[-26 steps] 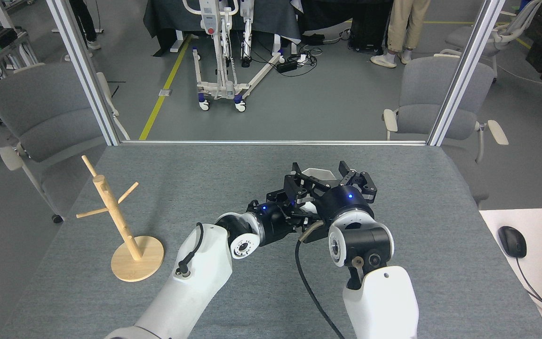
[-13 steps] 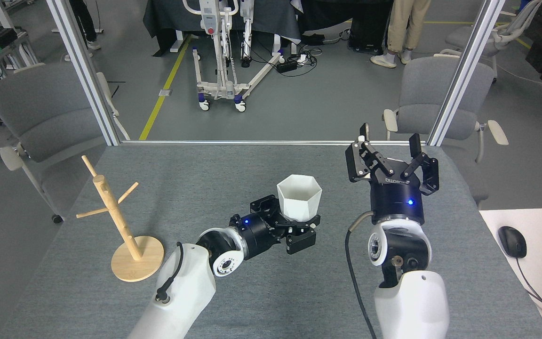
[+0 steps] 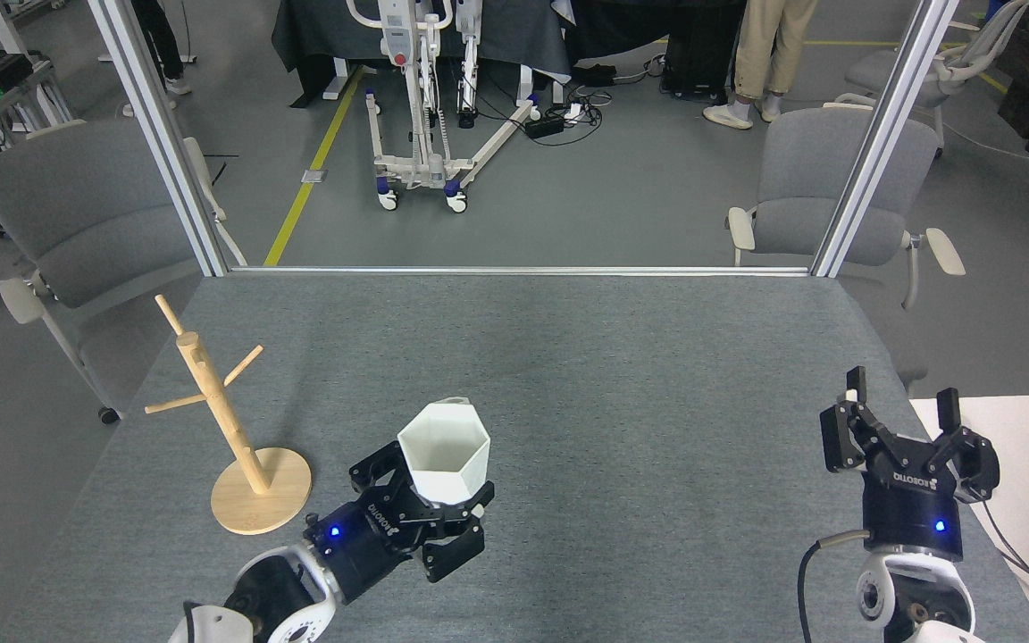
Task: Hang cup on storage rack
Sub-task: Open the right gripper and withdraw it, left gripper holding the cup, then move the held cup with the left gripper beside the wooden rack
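Clearly the carry step is in hand: the left gripper [image 3: 430, 509] is clamped on the lower body of the cup [image 3: 445, 449], holding it above the grey table [image 3: 622, 357] with the hexagonal mouth up and tipped slightly toward the camera. The cup sits just right of the storage rack [image 3: 221, 420], apart from it and touching none of its pegs. The rack stands upright on its round base near the table's left edge, every peg bare. The cup's handle barely shows; only a sliver of white peeks over the far rim, so its exact facing cannot be told.

The right gripper [image 3: 903, 427] hangs well off at the table's right edge, fingers spread and holding nothing.

The hang is not yet done. The next move likely calls for bringing the cup leftward and up to a free peg, perhaps the one angled toward the right, and turning the wrist so the handle loop faces the peg tip before sliding it on.
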{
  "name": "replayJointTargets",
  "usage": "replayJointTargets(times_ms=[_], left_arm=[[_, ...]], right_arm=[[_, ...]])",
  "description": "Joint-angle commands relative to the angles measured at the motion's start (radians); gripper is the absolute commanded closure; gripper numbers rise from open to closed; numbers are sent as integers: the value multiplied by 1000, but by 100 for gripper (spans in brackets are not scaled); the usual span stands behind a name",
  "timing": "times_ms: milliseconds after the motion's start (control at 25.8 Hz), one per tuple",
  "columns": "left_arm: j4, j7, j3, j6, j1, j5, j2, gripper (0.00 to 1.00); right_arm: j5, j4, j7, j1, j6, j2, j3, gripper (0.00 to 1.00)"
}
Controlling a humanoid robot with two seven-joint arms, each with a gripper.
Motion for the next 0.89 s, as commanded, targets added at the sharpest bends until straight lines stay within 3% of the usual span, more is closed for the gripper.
replayJointTargets(times_ms=[0, 155, 271, 658, 852], left_arm=[[-108, 16, 115, -47, 121, 0, 25, 100], [-140, 16, 284, -160, 196, 0, 24, 100], [-159, 16, 379, -215, 242, 1, 19, 100], [-156, 52, 689, -215, 286, 0, -30, 100], [-99, 75, 741, -215, 285, -8, -27, 100]], right_arm=[[35, 54, -28, 36, -59, -15, -34, 1], [159, 85, 155, 41, -52, -14, -28, 1], [166, 84, 282, 41, -57, -11, -23, 1], [161, 88, 285, 22, -62, -3, -22, 1], [159, 93, 285, 21, -65, -8, -23, 1]])
